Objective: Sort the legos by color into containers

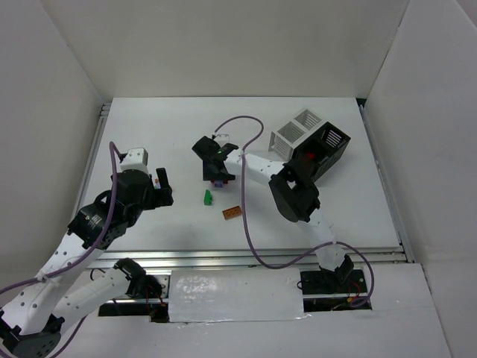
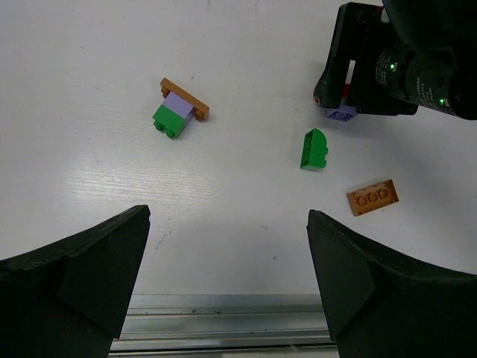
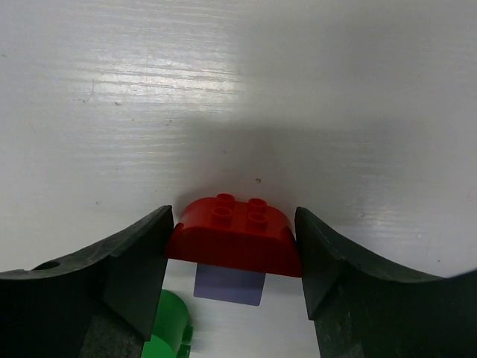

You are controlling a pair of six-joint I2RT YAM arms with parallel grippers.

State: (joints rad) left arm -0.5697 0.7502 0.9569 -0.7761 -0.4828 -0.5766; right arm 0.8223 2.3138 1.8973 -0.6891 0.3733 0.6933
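The red brick [image 3: 232, 235], pinched by the right jaws at lower centre, should be lifted straight; the left jaws are spread.

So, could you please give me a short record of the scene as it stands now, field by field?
left gripper: open, holding nothing
right gripper: jaws against both sides of the red-on-purple stack
loose bricks: green brick and orange-brown brick, lying apart
other stack: three-coloured stack of orange-brown, purple and green, untouched
containers: white box and black box, side by side at the far right
box contents: cannot tell
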